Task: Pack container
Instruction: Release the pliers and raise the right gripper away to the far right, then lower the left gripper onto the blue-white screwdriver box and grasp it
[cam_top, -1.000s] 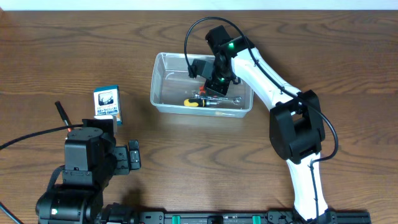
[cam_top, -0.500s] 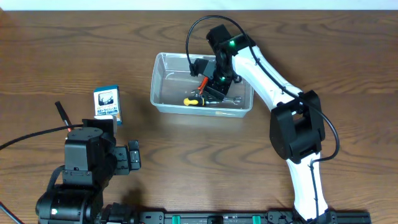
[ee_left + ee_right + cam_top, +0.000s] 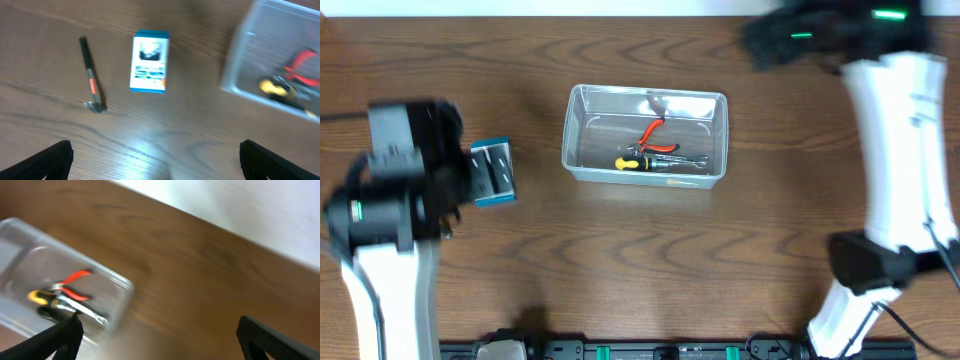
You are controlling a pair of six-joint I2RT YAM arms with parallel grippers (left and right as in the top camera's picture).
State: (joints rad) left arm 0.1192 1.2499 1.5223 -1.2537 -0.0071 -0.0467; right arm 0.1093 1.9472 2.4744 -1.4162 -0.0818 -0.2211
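Observation:
The clear container (image 3: 572, 140) stands mid-table and holds red-handled pliers (image 3: 658, 135), a yellow-and-black screwdriver (image 3: 630, 162) and a metal wrench (image 3: 692, 160). My right gripper (image 3: 160, 337) is open and empty, high above bare wood to the right of the container (image 3: 117, 297); its arm (image 3: 890, 90) is blurred at the back right. My left gripper (image 3: 156, 162) is open and empty over bare table. Ahead of it lie a blue-and-white box (image 3: 149, 61) and a thin black tool with an orange band (image 3: 91, 75), with the container (image 3: 237, 70) to its right.
The blue-and-white box (image 3: 492, 172) sits left of the container, partly under the blurred left arm (image 3: 395, 195). The thin black tool is hidden in the overhead view. A white surface (image 3: 240, 205) borders the table's far edge.
The right gripper opened, left the red pliers in the container and swung up to the back right. The left arm rose from the front and moved over the box.

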